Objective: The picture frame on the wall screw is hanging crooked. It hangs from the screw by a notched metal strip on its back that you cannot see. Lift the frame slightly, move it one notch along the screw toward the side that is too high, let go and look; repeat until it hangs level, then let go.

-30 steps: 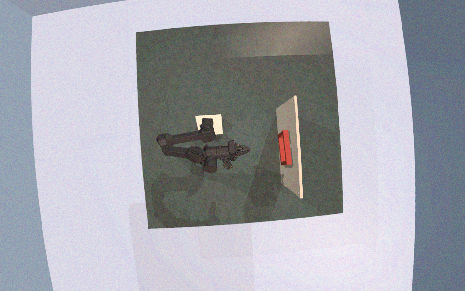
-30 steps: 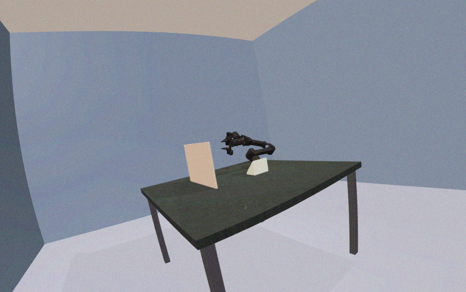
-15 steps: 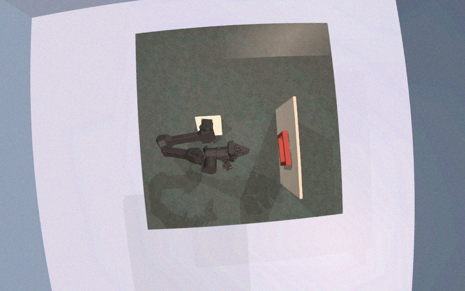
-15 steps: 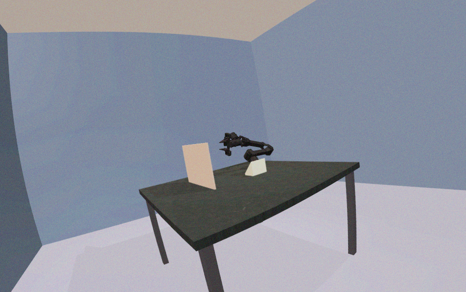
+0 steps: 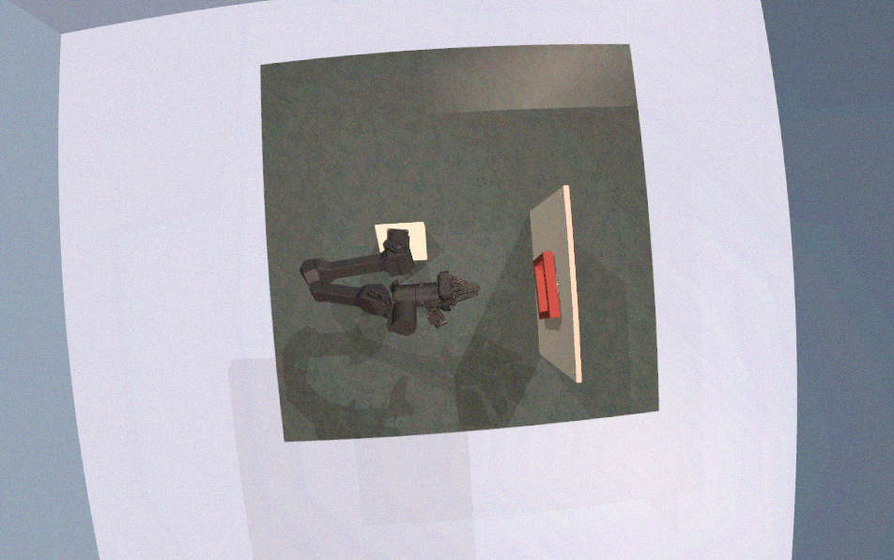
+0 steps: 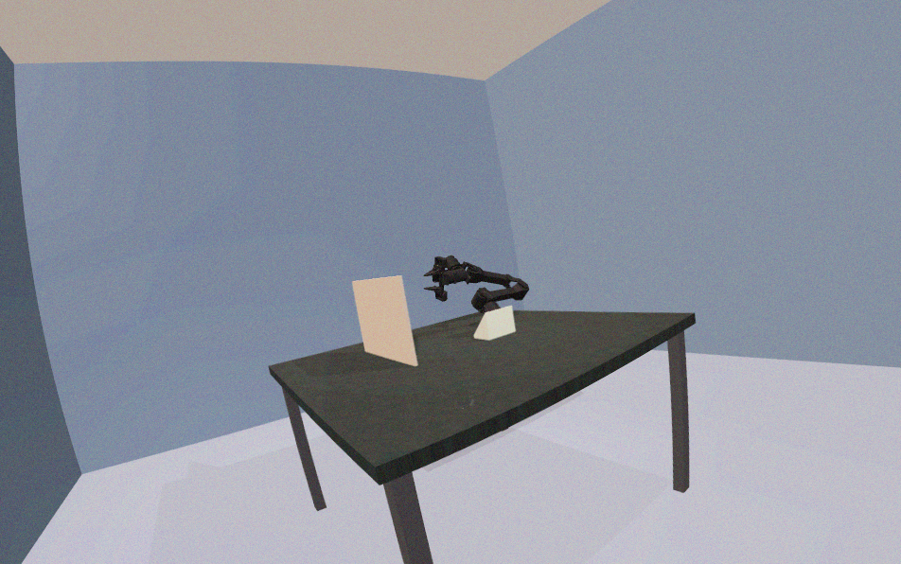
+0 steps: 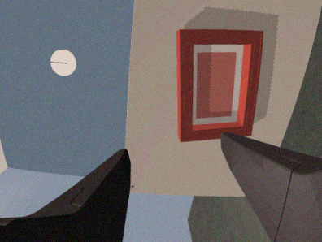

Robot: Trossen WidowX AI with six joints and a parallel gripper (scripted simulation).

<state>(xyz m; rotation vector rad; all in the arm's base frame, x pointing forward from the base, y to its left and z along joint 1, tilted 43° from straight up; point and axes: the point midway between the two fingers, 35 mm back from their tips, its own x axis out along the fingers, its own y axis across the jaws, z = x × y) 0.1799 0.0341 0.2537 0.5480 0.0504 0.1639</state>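
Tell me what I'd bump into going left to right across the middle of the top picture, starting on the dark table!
Robot arm's elbow → the gripper → red picture frame → pale edge of the upright board.
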